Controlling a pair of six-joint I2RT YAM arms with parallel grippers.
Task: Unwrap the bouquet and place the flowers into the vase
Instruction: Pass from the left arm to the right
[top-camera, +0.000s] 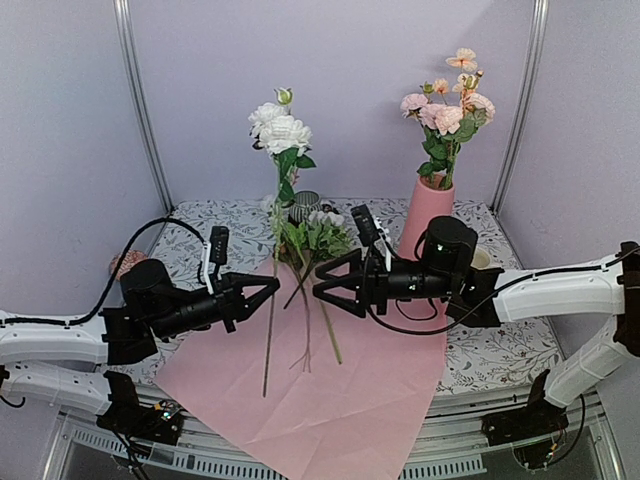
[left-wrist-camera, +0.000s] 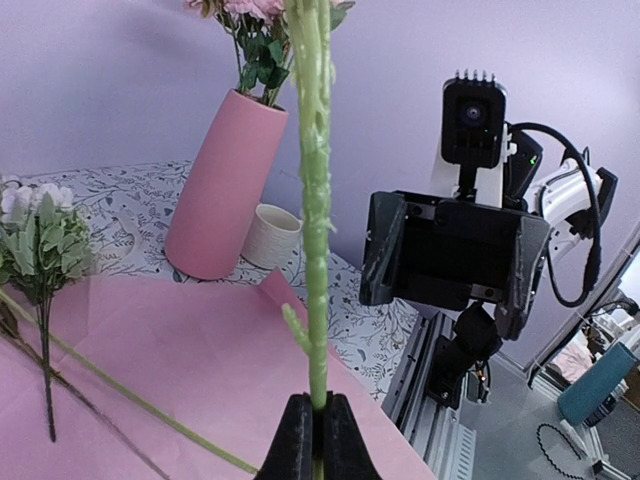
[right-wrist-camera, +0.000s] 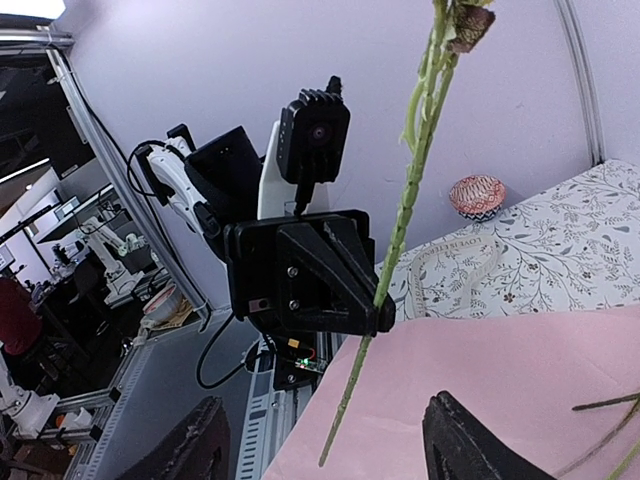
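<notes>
Flowers (top-camera: 446, 108) of pink and peach stand in the vase (top-camera: 428, 215) at the back right; a white-headed stem (top-camera: 280, 130) is held upright, the left jaws closed on its lower stalk, seemingly so the open right jaws just beside it can take it toward the vase. Other stems (top-camera: 310, 320) lie on the unfolded pink paper (top-camera: 340, 400), spread over a leaf-patterned desk (top-camera: 500, 350) inside lavender walls (top-camera: 350, 80) with metal posts (top-camera: 140, 110)

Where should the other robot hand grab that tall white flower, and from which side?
Probably on the bare green stem, just above where the left gripper pinches it. The white flower stands upright, so the open right gripper could come in level from the robot's right, one finger on each side of the thin stem.
</notes>
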